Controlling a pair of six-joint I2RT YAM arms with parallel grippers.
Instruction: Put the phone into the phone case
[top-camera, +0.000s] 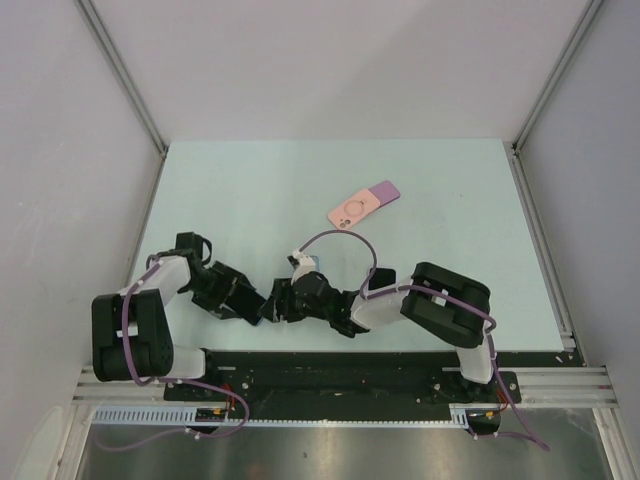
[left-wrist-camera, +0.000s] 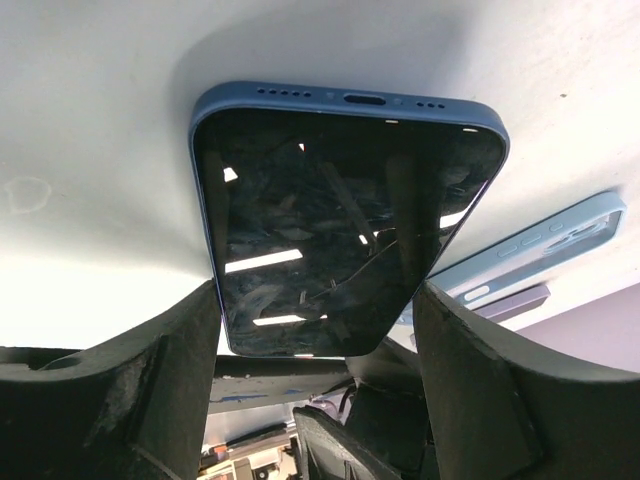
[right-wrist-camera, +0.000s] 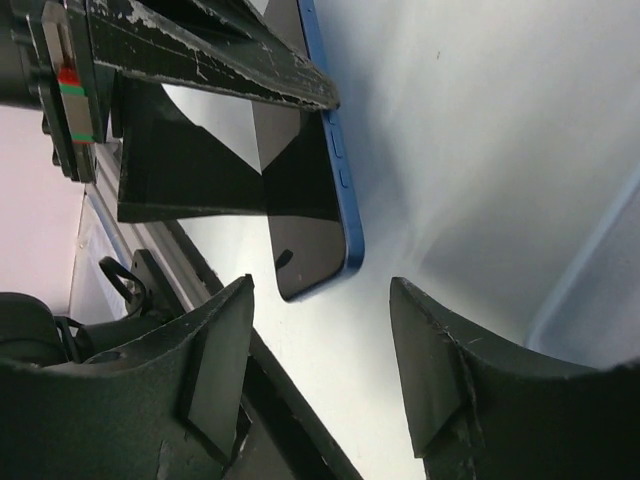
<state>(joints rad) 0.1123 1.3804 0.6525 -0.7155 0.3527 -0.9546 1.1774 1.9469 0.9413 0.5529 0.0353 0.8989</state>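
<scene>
A blue phone (left-wrist-camera: 340, 220) with a dark, smeared screen faces the left wrist camera, port end up. My left gripper (left-wrist-camera: 315, 292) is shut on the phone's lower end, one finger on each long side. In the right wrist view the phone (right-wrist-camera: 318, 230) hangs edge-on, its corner just beyond my right gripper (right-wrist-camera: 320, 287), which stands open with nothing between its fingers. Both grippers meet low in the middle of the top view: left gripper (top-camera: 252, 303), right gripper (top-camera: 288, 300). The pink phone case (top-camera: 357, 209) lies flat farther back, to the right, also seen as the phone case (left-wrist-camera: 540, 250).
A purple piece (top-camera: 386, 189) lies against the far end of the case. The pale table (top-camera: 250, 190) is walled by white panels with metal rails at left and right. The arms' black base rail (top-camera: 340, 370) runs along the near edge.
</scene>
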